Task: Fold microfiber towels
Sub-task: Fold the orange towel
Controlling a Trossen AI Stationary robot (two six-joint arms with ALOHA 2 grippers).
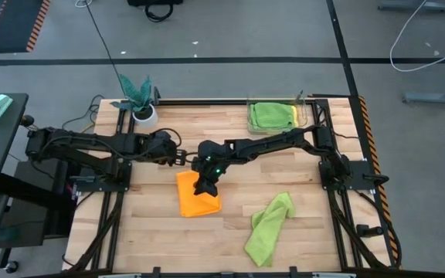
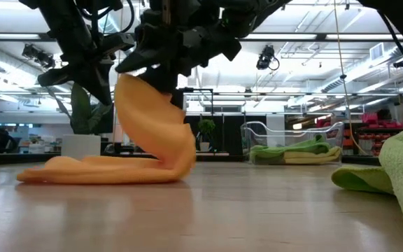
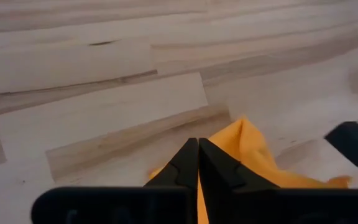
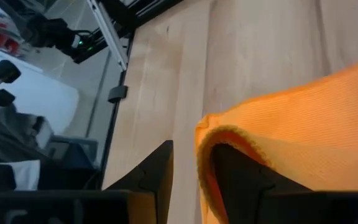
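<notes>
orange towel [image 1: 195, 197] near the middle of the counter [image 1: 161, 239], one edge lifted high and draped down to the rest lying flat, evidently raised so it can be carried over and laid as a fold. right tool [image 1: 205, 184] clamped on that raised edge, cloth pinched between its fingers in the right wrist view, holding from above. left tool [image 1: 184, 158] at about 11 o'clock of the towel, fingers pressed together with no cloth clearly between them, tip just above the orange corner; probably waiting to steady or pin. green towel [image 1: 267, 228] crumpled at 4 o'clock, well apart, not yet folded. clear bin [image 1: 276, 116] at 1 o'clock holding a folded green towel on a yellow one, likely the finished stack. plant [image 1: 139, 99] at 11 o'clock, at the counter's far edge.
</notes>
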